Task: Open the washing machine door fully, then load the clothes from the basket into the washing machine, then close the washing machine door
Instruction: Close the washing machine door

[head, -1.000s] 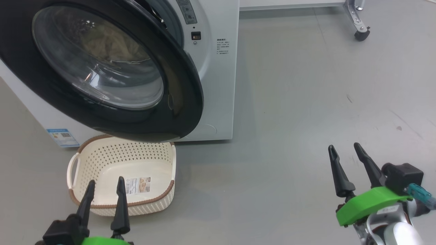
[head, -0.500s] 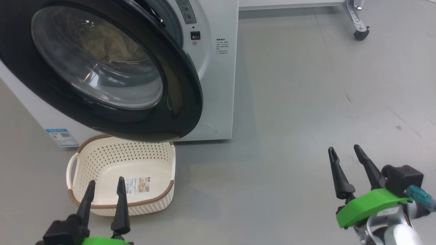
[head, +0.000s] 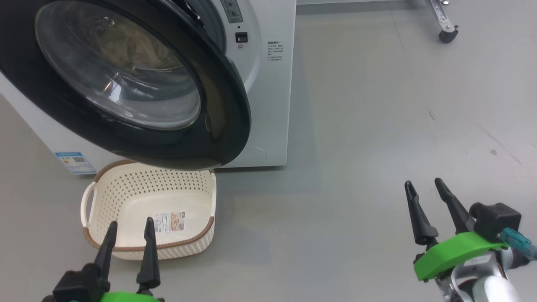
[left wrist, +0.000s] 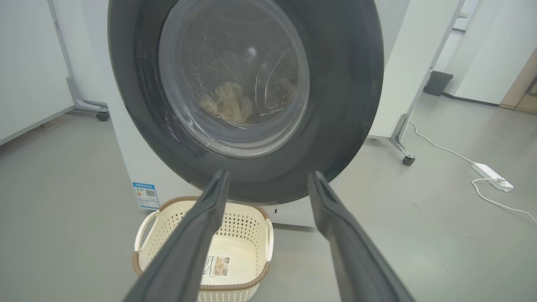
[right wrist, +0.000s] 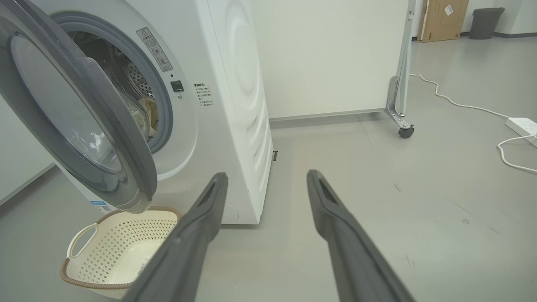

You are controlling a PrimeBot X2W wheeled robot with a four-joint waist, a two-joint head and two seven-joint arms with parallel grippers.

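Note:
The washing machine is a white box at the upper left of the head view. The washing machine door, round and glossy black, stands ajar and leans out over the basket. In the drum lie the pale clothes, seen through the door glass. The cream basket holds nothing but its label sticker. My left gripper is open, low in front of the basket. My right gripper is open over bare floor, far right of the machine. The left wrist view faces the door, clothes and basket.
A wheeled frame leg stands at the far right behind the machine. A white power strip with its cable lies on the floor to the right. A white panel on casters is beside the machine. Grey floor stretches right of the machine.
The head camera has shifted slightly, so the machine and basket sit a little higher in the picture. Both grippers and the door stand as before.

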